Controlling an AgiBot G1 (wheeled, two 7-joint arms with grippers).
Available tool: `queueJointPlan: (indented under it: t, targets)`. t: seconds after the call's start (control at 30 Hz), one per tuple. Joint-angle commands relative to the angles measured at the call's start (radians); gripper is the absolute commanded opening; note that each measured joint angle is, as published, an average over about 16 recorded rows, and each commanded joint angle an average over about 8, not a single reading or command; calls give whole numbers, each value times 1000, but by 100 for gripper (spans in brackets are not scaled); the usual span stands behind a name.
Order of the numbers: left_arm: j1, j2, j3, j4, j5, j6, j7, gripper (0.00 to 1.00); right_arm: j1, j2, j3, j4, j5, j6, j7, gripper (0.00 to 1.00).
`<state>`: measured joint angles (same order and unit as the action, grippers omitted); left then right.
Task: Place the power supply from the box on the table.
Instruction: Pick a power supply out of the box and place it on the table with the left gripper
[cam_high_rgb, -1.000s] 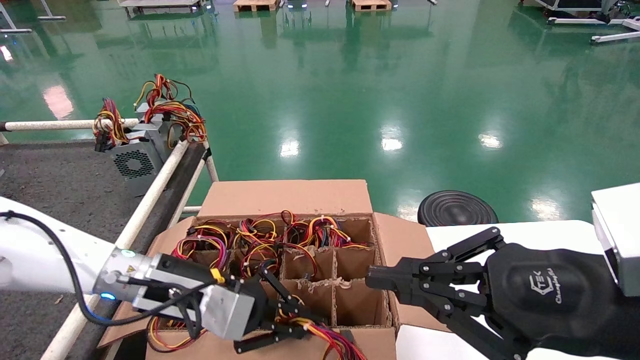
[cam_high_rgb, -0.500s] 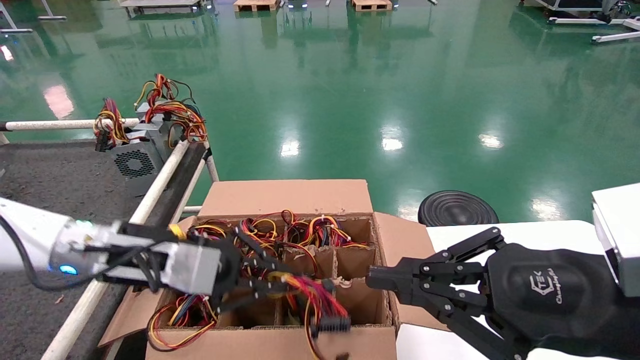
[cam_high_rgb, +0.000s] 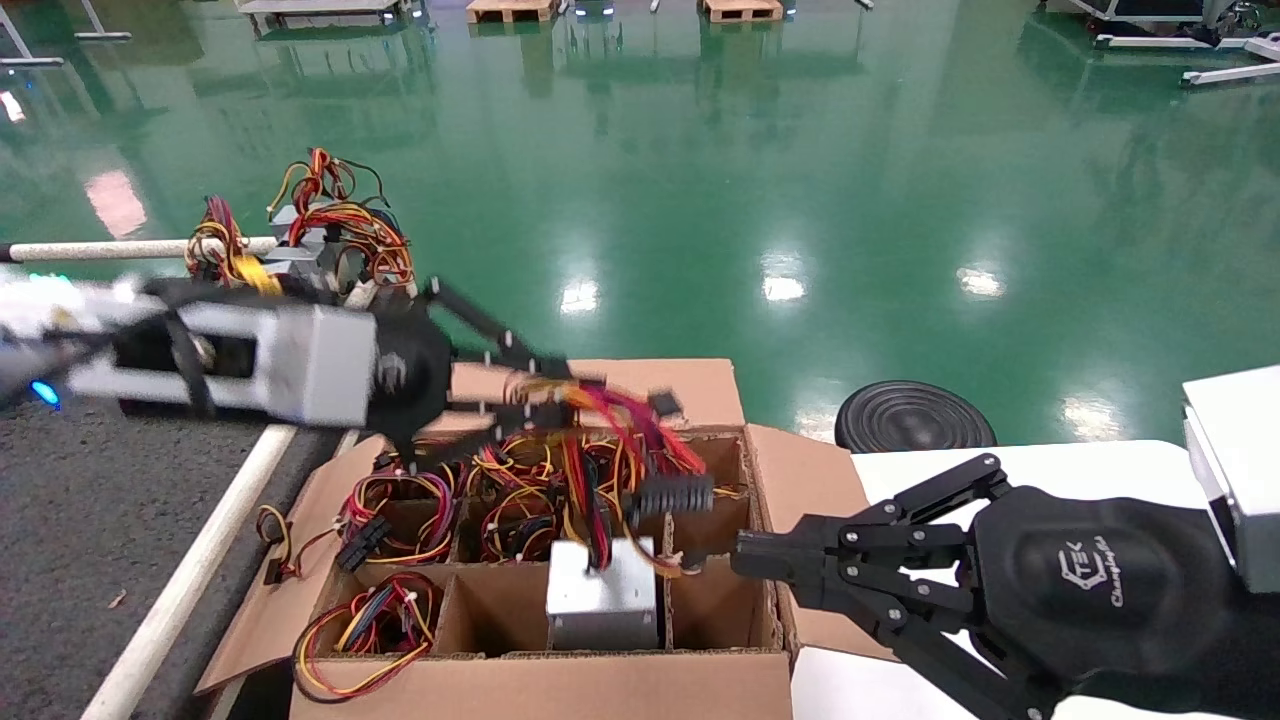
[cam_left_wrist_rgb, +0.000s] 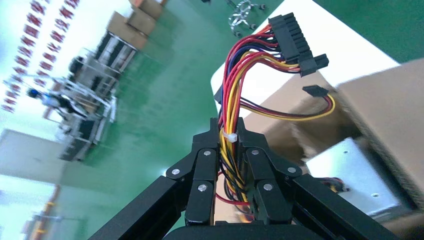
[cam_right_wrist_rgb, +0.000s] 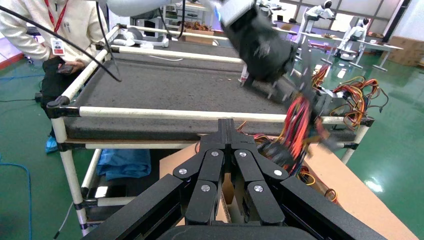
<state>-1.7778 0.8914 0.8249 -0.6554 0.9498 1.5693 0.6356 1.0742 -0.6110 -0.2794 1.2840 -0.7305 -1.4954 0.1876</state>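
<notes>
Power supply (cam_high_rgb: 603, 592) hangs by its wire bundle (cam_high_rgb: 610, 420), silver case partly risen out of a cell in the box's near row, second from the right. Left gripper (cam_high_rgb: 560, 385) is above the box's far flap, fingers (cam_left_wrist_rgb: 207, 165) clamped on the red, yellow and black wires near a white cable tie; black plugs (cam_high_rgb: 668, 494) dangle past the fingertips, over the box's middle. From the left wrist view, the grey case (cam_left_wrist_rgb: 350, 172) shows below the wires, beside a cardboard wall.

Box (cam_high_rgb: 560, 690) sits against the table's right rail; its left cells hold more wire bundles (cam_high_rgb: 400, 500), cases hidden. Table (cam_high_rgb: 70, 500), dark speckled surface with white tube rails (cam_high_rgb: 190, 590), lies left of the box. Two grey units (cam_high_rgb: 300, 250) with wires stand at its far right corner.

Right gripper (cam_high_rgb: 745, 560) rests at the box's right edge over the white tabletop (cam_high_rgb: 1050, 465), fingers pressed together, holding nothing
</notes>
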Motion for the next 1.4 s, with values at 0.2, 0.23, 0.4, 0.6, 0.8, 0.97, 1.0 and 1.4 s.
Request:
queueJointPlan:
  t: [0.2, 0.23, 0.4, 0.6, 0.8, 0.97, 1.0, 1.4]
  targets:
    - [-73, 2, -49, -39, 15, 5, -43, 0, 0, 0, 0, 0, 0, 0, 0, 0]
    - [-83, 1, -55, -45, 17, 4, -50, 0, 0, 0, 0, 0, 0, 0, 0, 0]
    - [-130, -1, -92, -71, 31, -10, -77, 0, 0, 0, 0, 0, 0, 0, 0, 0]
    - [-182, -4, -134, -97, 67, -44, -95, 0, 0, 0, 0, 0, 0, 0, 0, 0]
    - [-227, -10, -169, -111, 117, -83, -99, 0, 0, 0, 0, 0, 0, 0, 0, 0]
    - [-265, -19, -193, -107, 169, -115, -95, 0, 0, 0, 0, 0, 0, 0, 0, 0]
    - [-272, -20, -196, -104, 180, -120, -94, 0, 0, 0, 0, 0, 0, 0, 0, 0]
    - [-371, -49, -189, -8, 333, -165, -60, 0, 0, 0, 0, 0, 0, 0, 0, 0]
